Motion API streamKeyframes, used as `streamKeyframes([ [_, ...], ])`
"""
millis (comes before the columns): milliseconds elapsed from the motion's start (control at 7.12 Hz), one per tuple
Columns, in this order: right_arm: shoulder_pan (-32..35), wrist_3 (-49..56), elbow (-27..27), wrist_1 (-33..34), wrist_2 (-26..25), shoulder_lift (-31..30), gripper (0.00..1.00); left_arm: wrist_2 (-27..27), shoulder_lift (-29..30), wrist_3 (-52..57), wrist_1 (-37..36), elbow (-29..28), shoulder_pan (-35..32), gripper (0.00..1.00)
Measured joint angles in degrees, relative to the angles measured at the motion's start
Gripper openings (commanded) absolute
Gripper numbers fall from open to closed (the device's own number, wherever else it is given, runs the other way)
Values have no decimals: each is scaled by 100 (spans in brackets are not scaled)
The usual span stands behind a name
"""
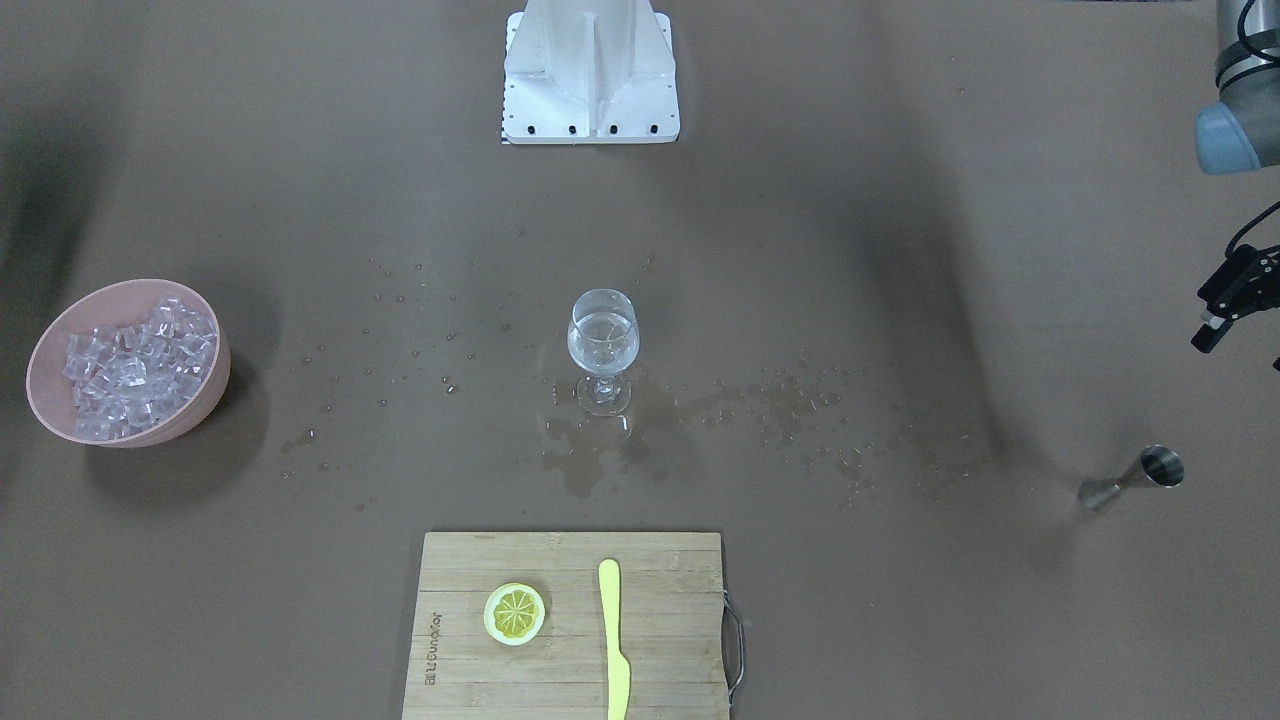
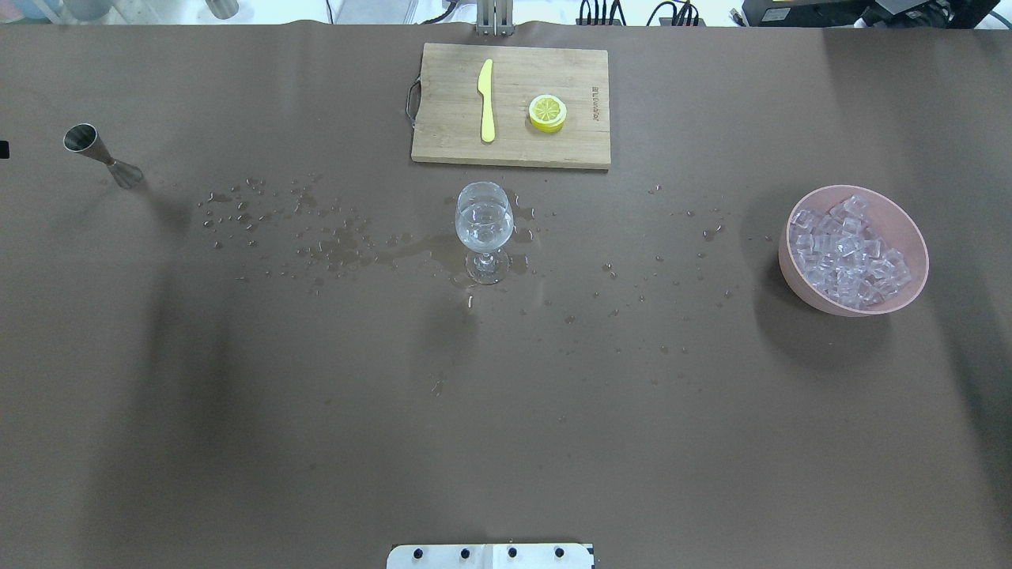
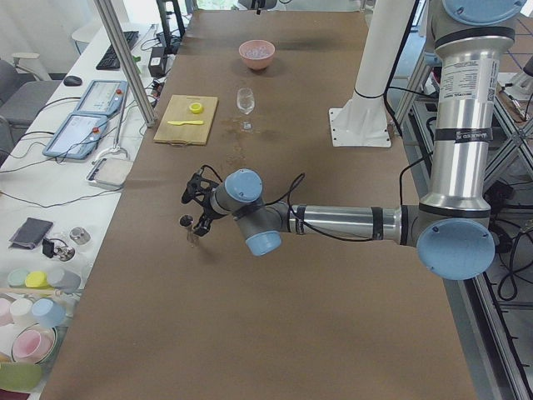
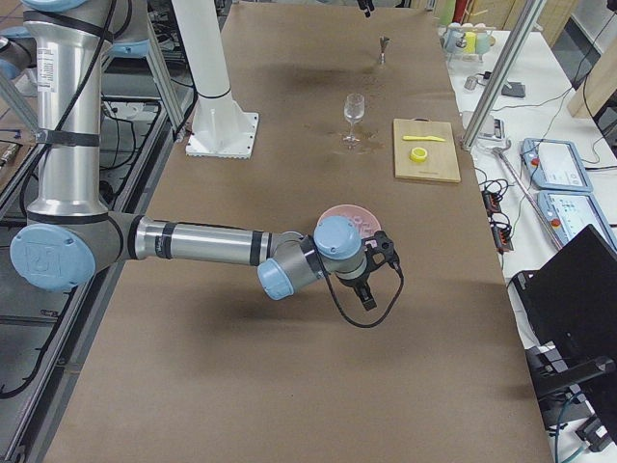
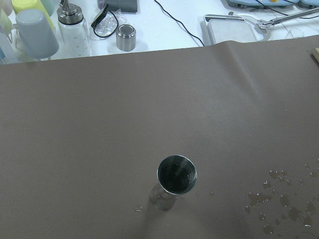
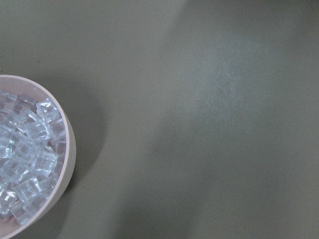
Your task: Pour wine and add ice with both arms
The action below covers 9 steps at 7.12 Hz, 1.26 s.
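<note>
The left gripper hangs over the upright jigger at the table's left end, and its fingers are spread wide. The right gripper hangs near the bowl at the other end, its fingers spread just as wide. The ice lies heaped in that pink bowl, well apart from the glass, which stands mid-table holding clear liquid, in a puddle near the board with lemon slice and knife.
</note>
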<state>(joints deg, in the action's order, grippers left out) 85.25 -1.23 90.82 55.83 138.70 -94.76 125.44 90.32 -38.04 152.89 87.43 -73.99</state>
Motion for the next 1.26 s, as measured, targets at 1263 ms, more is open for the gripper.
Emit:
streamKeyframes([
  [1263,-158,0,-124,-2,-8,102,100,-3482,189,-874,2121,-1223,1923,96],
])
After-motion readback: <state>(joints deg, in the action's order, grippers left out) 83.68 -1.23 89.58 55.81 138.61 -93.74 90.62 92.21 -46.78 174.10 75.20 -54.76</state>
